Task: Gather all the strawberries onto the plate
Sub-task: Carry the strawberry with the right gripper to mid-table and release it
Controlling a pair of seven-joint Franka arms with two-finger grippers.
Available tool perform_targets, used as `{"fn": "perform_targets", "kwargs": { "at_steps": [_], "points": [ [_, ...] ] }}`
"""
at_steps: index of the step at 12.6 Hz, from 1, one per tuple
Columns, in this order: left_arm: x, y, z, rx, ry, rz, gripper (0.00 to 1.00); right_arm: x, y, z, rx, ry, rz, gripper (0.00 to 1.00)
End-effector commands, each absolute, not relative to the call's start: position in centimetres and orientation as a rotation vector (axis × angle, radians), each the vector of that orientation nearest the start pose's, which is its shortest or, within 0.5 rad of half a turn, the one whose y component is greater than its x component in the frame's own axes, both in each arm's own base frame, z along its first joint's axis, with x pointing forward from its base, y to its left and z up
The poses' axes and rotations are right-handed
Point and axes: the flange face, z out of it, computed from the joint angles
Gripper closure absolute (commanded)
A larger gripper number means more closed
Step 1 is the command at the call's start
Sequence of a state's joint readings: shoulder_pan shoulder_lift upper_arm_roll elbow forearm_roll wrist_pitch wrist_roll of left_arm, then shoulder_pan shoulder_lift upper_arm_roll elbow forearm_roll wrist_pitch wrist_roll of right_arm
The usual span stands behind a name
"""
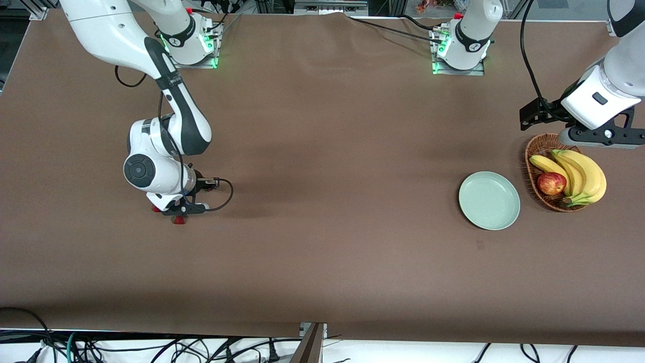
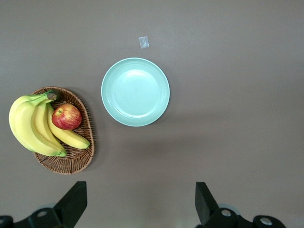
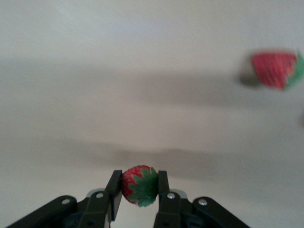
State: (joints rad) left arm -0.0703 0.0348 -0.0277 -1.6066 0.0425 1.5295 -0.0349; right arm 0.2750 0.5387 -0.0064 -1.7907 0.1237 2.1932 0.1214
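My right gripper is shut on a small red strawberry with a green leafy top. It is low at the right arm's end of the table, where the berry shows red under the hand. A second strawberry lies on the table close by and also shows beside the hand in the front view. A third is on the table there too. The pale mint-green plate lies bare toward the left arm's end, also in the left wrist view. My left gripper waits open, high over the table by the basket.
A brown wicker basket with bananas and a red-yellow apple stands beside the plate toward the left arm's end. A small pale scrap lies on the brown cloth near the plate.
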Motion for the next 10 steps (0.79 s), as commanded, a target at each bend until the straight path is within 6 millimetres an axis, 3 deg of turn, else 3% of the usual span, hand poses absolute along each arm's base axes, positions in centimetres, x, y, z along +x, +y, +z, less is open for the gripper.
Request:
{"fn": "perform_targets", "kwargs": {
  "at_steps": [1, 6, 9, 10],
  "points": [
    [55.6, -4.8, 59.2, -3.108, 0.119, 0.175, 0.0, 64.0, 24.0, 26.0, -3.038, -0.051, 0.163, 0.82],
    [55.6, -4.8, 59.2, -3.108, 0.119, 0.175, 0.0, 64.3, 38.4, 25.0, -2.851, 0.17, 0.113, 0.81],
    [55.6, -4.8, 59.2, -3.108, 0.119, 0.175, 0.0, 62.1, 47.5, 23.8, -2.674, 0.353, -0.033, 0.81],
    [55.6, -4.8, 59.2, -3.108, 0.119, 0.175, 0.0, 60.9, 49.6, 23.1, -2.625, 0.401, -0.079, 0.81]
  ]
}}
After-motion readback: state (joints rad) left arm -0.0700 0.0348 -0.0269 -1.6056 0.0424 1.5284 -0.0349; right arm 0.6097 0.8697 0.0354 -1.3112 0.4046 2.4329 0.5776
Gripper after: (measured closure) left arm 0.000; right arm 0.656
